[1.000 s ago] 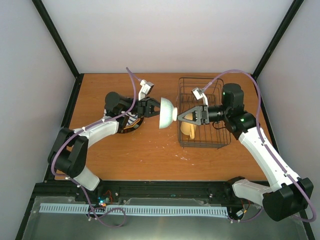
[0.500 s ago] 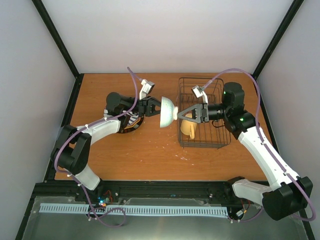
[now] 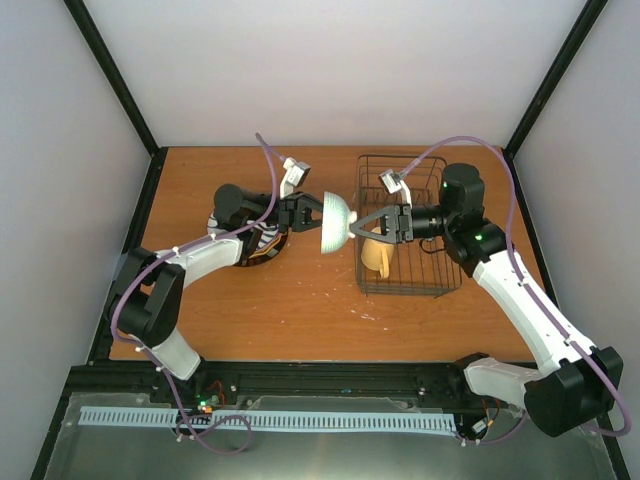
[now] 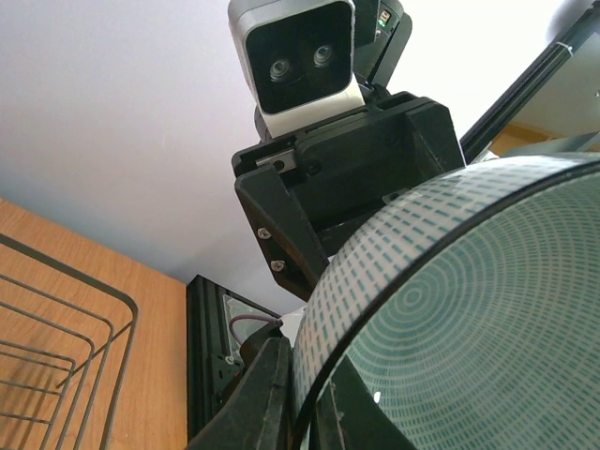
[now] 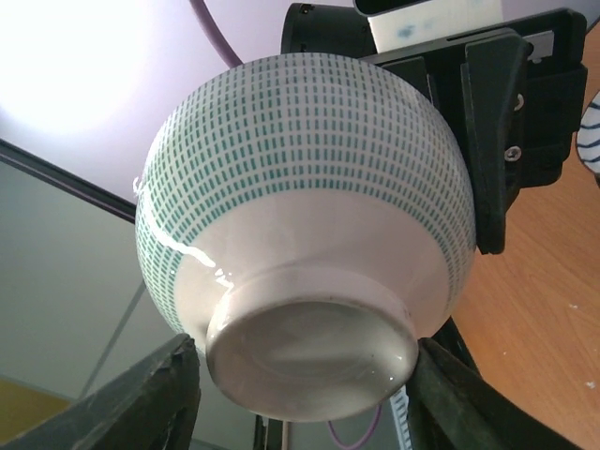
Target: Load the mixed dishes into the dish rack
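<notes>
The small mint-green patterned bowl (image 3: 334,222) hangs in the air on its side, between the arms and left of the dish rack (image 3: 440,285). My left gripper (image 3: 312,215) is shut on its rim, one finger (image 4: 262,394) outside the wall and one inside the bowl (image 4: 469,309). My right gripper (image 3: 362,227) is open, with its fingers (image 5: 159,394) on either side of the foot of the bowl (image 5: 309,187); I cannot tell if they touch it. The yellow mug (image 3: 375,258) lies in the rack. A stack of plates (image 3: 262,245), the striped one on top, lies under my left arm.
The rack's wire edge (image 4: 75,309) shows at the lower left of the left wrist view. The striped plate's edge (image 5: 591,131) shows at the right of the right wrist view. Black frame posts stand at the table's back corners.
My right gripper has stayed almost still at the bowl, and its open fingers still straddle the bowl's foot. My left gripper has held the bowl nearly still.
</notes>
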Robot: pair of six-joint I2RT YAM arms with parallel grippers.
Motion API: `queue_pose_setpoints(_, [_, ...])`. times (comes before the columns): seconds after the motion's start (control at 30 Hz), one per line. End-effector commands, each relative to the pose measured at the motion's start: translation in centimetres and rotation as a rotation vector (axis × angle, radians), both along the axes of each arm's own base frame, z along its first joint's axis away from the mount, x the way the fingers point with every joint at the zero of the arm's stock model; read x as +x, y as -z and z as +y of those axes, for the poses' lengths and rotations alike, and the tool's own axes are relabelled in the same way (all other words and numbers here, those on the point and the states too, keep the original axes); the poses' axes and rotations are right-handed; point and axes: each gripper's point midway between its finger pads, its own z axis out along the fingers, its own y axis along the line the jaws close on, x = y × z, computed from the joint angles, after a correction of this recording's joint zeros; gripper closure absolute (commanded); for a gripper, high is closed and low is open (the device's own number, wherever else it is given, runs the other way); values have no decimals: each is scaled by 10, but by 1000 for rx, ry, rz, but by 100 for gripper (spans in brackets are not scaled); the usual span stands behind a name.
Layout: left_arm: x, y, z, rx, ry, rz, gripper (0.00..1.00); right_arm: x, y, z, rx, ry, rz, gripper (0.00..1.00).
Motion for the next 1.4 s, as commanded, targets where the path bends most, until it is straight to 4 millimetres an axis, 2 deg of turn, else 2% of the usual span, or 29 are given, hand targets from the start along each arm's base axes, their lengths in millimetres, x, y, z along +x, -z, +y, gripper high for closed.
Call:
queue_pose_setpoints(0.0, [3, -22, -1, -55, -21, -63, 99, -3, -9, 3, 18, -17, -34, 43])
queue_pose_setpoints(0.27, [3, -21, -4, -54, -15, -60, 99, 1, -11, 4, 23, -2, -44, 67])
queue_pose_setpoints(0.37, [3, -20, -5, -52, -15, -58, 99, 3, -12, 4, 28, 5, -52, 81])
queue_pose_setpoints(0.43, [3, -18, -5, -50, -15, -57, 99, 4, -14, 5, 30, 12, -58, 95])
queue_pose_setpoints(0.53, [5, -16, -5, -45, -22, -51, 99, 5, -15, 4, 30, 26, -64, 97])
queue_pose_setpoints(0.83, [11, -9, -9, -15, -38, -25, 87, 12, -9, 3, 13, 68, -61, 97])
queue_pose_setpoints(0.9, [13, -8, -9, -11, -40, -16, 77, 13, -8, 3, 9, 73, -60, 97])
queue_pose_setpoints(0.97, [14, -7, -10, -7, -42, -11, 74, 13, -8, 3, 8, 78, -64, 97])
queue_pose_setpoints(1.13, [17, -3, -11, 3, -52, 0, 53, 16, -5, 0, -6, 96, -59, 97])
queue_pose_setpoints(1.2, [19, -2, -12, 10, -57, 5, 37, 17, -4, -1, -9, 102, -57, 97])
queue_pose_setpoints(1.3, [21, 1, -13, 20, -62, 12, 24, 18, -2, -3, -15, 111, -55, 97])
queue_pose_setpoints(1.37, [23, 1, -13, 25, -67, 13, 8, 19, -1, -5, -20, 116, -53, 97])
